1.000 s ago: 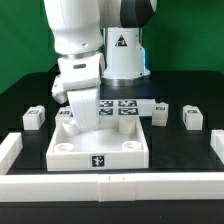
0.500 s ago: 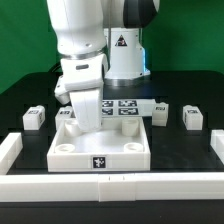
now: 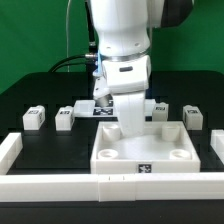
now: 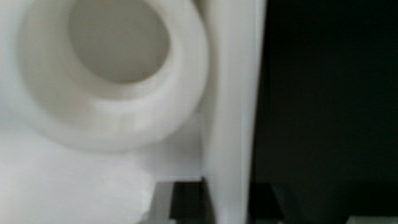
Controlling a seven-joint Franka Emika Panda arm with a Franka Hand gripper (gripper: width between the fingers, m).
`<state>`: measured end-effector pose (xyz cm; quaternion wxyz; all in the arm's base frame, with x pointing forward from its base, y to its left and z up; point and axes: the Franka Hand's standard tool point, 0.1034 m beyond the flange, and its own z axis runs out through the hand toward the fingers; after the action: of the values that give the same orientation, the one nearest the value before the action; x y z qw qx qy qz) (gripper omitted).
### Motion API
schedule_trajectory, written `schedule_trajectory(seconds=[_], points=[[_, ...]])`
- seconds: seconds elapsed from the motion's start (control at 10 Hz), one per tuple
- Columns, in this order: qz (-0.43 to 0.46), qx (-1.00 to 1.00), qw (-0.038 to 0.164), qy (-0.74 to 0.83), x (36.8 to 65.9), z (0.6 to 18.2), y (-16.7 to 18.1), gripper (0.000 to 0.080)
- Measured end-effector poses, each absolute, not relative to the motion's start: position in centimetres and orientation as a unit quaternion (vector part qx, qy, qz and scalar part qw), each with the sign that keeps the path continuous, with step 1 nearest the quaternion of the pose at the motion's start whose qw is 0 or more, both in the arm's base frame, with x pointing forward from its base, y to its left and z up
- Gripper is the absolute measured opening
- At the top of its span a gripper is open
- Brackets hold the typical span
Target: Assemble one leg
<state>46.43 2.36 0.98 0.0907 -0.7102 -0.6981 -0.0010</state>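
The large white square panel [image 3: 145, 152] lies flat on the table at the exterior view's right, against the front wall. My gripper [image 3: 131, 122] points down at its far rim. In the wrist view the gripper [image 4: 230, 206] has a dark finger on each side of the panel's raised rim, shut on it, with a round corner hole of the panel [image 4: 111, 45] close by. Small white legs with tags stand behind: two at the left [image 3: 34, 117] [image 3: 65, 118] and two at the right [image 3: 192, 116].
The marker board [image 3: 102, 110] lies behind the panel, partly hidden by my arm. A low white wall runs along the front [image 3: 60, 187], with short side walls at the left [image 3: 10, 148] and right [image 3: 216, 146].
My arm has slid to the exterior view's right, taking the square panel with it. The second leg on the left is uncovered now. The legs have not moved.
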Motion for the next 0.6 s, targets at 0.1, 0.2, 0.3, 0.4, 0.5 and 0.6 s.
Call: schedule_trajectory(seconds=[0.1,0.2,0.3,0.4,0.5,0.6], points=[[-0.003,-0.709,0.093,-0.699,46.47,0.98,3.42,0.0077],[-0.003,-0.707,0.093,-0.701,46.64,0.98,3.99,0.0077],[-0.004,-0.709,0.093,-0.699,46.88,0.98,4.26,0.0077],[-0.004,-0.707,0.092,-0.701,46.99,0.98,4.37,0.0077],[-0.004,-0.705,0.092,-0.703,47.00,0.98,4.36,0.0077],[-0.004,-0.705,0.091,-0.703,47.00,0.98,4.30,0.0083]])
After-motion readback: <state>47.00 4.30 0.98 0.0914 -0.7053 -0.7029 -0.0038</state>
